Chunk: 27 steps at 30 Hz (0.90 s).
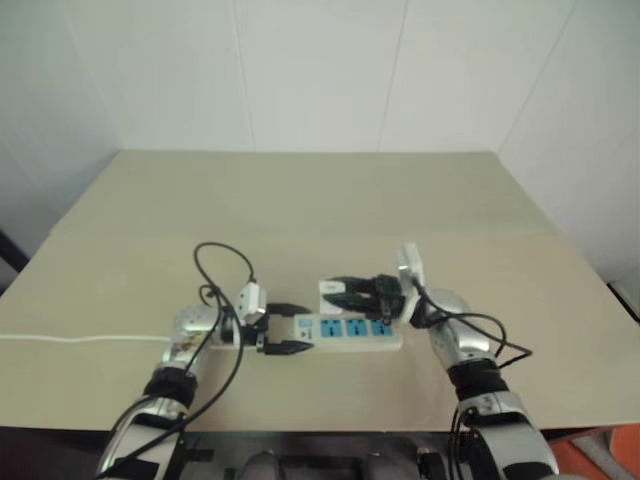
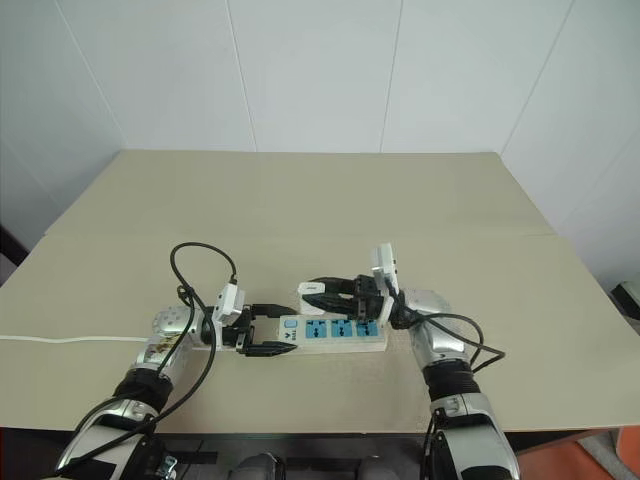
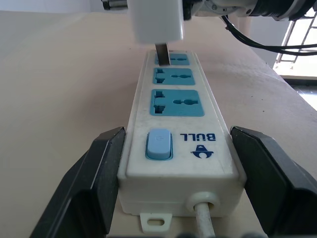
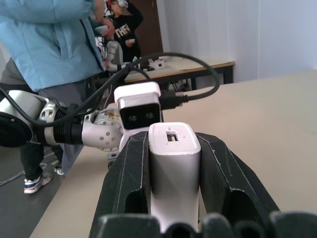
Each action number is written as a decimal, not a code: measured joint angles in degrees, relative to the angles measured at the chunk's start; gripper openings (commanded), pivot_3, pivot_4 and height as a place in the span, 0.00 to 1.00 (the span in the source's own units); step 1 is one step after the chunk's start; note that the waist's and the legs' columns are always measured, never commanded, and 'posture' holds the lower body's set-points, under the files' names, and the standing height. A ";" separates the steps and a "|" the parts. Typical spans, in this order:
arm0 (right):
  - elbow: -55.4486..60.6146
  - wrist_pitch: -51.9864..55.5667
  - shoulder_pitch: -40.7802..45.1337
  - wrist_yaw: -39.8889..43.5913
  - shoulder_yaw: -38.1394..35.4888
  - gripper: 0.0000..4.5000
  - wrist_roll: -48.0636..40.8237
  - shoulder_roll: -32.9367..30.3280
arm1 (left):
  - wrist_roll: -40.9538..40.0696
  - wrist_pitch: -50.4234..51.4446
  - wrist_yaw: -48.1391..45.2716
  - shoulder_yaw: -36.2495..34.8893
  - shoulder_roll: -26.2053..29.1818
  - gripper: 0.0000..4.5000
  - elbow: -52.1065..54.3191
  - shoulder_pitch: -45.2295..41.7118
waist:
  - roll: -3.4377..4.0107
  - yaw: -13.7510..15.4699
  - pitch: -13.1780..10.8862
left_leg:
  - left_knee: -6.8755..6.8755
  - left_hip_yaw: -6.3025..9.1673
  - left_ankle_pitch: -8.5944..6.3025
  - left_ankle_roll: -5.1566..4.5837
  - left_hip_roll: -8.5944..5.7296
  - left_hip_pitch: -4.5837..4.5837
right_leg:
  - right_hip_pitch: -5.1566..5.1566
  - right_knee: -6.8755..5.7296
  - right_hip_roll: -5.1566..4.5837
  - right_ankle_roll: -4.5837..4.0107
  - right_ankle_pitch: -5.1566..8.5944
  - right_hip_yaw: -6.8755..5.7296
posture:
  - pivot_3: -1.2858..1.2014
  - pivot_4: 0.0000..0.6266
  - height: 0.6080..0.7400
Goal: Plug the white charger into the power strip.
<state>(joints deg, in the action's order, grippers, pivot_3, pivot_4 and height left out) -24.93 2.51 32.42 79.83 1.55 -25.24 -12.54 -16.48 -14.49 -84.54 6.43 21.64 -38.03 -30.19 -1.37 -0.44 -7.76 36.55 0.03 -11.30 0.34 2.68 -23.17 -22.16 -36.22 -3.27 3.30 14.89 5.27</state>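
Presently the right pincer point(image 1: 345, 293) clamps the white charger point(image 3: 156, 21), prongs still in the air above the power strip point(image 3: 177, 131); left pincer point(image 1: 287, 328) braces its switch end. Advisable: press squarely downward.

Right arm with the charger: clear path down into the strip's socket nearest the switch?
Probably yes. The right pincer holds the charger above the socket nearest the switch, its prong still well above the slot. The left pincer clamps only the switch end of the power strip.

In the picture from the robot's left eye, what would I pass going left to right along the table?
White cord → left hand, shut on the switch end of the power strip → the strip's blue sockets → white charger, held over the strip by the right hand.
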 measured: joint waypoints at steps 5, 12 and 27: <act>-2.40 -2.31 -0.02 -0.03 0.40 0.25 1.54 0.40 | 0.22 0.28 0.19 -0.03 0.05 0.71 0.78 0.29 | 0.00 0.00 0.00 | 0.00 0.00 0.00 0.00 0.00 0.00 | 0.00 0.02 0.00 0.00 0.00 0.00 | 0.52 0.24 1.00; -7.09 -4.91 0.59 0.02 0.45 0.25 2.27 1.35 | 0.29 0.92 0.56 -0.07 0.16 0.71 1.49 0.66 | 0.00 -0.09 0.00 | 0.00 -0.01 0.00 0.00 0.00 0.00 | 0.00 0.03 0.00 0.00 0.00 0.01 | 0.52 0.24 1.00; -9.91 -8.02 1.94 0.11 0.36 0.25 2.66 1.31 | 0.32 1.03 0.69 -0.11 0.34 0.71 1.91 0.88 | 0.01 -0.21 0.00 | 0.00 0.00 0.00 0.00 0.00 0.01 | 0.01 0.02 0.00 0.00 0.00 0.02 | 0.52 0.24 1.00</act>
<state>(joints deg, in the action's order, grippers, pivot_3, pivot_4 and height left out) -34.84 -5.51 34.36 79.93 1.91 -22.58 -11.22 -16.16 -13.47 -83.85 6.32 21.98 -36.12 -29.31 -1.36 -0.66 -7.75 36.55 0.02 -11.30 0.34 2.69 -23.16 -22.15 -36.20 -3.27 3.29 14.89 5.28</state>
